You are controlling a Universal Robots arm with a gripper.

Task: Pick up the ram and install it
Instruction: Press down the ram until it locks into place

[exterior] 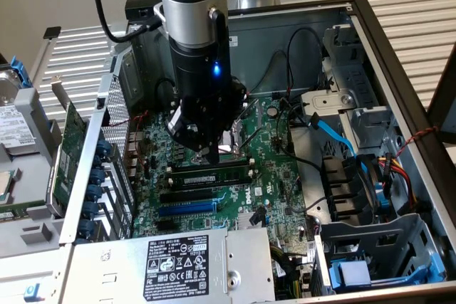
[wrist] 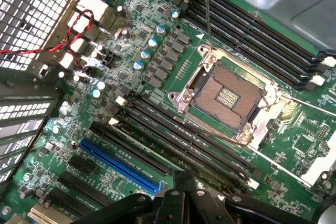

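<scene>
Inside the open computer case, the ram (exterior: pixel 212 173) lies seated along a memory slot, at six o'clock from the CPU socket (wrist: pixel 227 98), so installation looks nearly done. Directly above it the arm stands near vertical, its gripper (exterior: pixel 214 153) pressed together, empty, tip just over the stick.

Green motherboard (wrist: pixel 157 45), one blue slot (wrist: pixel 118 164) among black slots (wrist: pixel 184 140), silver-framed socket (wrist: pixel 227 97).

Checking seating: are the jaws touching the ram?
Cannot tell. In the exterior view the gripper sits shut right over the ram in its slot, but the arm blocks the contact point.
</scene>
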